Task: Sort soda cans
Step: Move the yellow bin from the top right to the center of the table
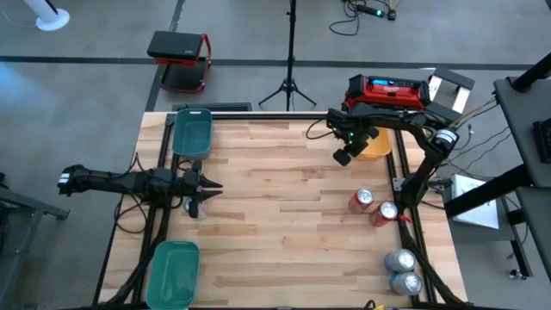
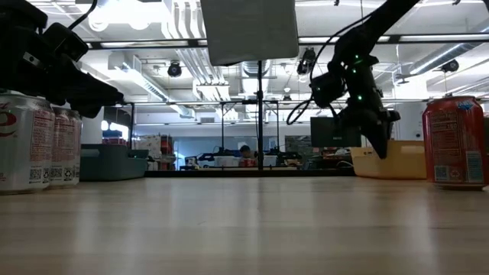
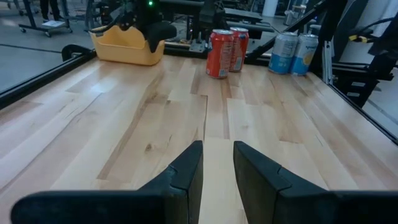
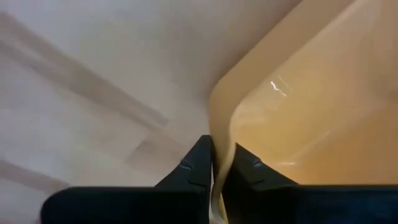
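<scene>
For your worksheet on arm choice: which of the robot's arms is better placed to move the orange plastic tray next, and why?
The right arm. Its end effector is already shut on the rim of the orange plastic tray at the table's far right. The left end effector sits open across the table, at the left edge.

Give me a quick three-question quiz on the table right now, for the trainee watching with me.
1. True or false: the right gripper is shut on the rim of the orange tray.
2. How many red cans show in the high view: A) one, B) two, C) four?
3. Fill in: the left gripper is ____, with nothing between its fingers.

Key: 1 true; its fingers pinch the tray wall in the right wrist view. 2 B; they stand close together near the table's right edge, with two silver cans nearer the front corner. 3 open; it points across bare wood toward the cans.
</scene>
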{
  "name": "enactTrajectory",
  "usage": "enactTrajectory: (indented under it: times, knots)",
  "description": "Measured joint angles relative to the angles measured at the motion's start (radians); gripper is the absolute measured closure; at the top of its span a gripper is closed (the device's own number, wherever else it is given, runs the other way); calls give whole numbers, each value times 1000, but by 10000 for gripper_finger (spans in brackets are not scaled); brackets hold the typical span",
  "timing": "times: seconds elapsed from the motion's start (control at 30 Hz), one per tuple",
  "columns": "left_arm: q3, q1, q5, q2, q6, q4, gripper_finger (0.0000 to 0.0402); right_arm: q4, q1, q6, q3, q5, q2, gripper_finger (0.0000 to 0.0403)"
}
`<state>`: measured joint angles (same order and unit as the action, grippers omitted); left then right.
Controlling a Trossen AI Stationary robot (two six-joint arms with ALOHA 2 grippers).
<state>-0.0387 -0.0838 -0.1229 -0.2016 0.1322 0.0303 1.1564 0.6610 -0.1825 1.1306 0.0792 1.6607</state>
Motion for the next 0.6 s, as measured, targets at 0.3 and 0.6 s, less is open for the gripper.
enactTrajectory:
  times: [0.3,0.6]
  knots:
    - [0,0,0,0,0,0,328,79,-176,-121,147,-48,-8,393]
    - [0,0,1,0,22,-150,328,99,-433,-291,352,-89,49,393]
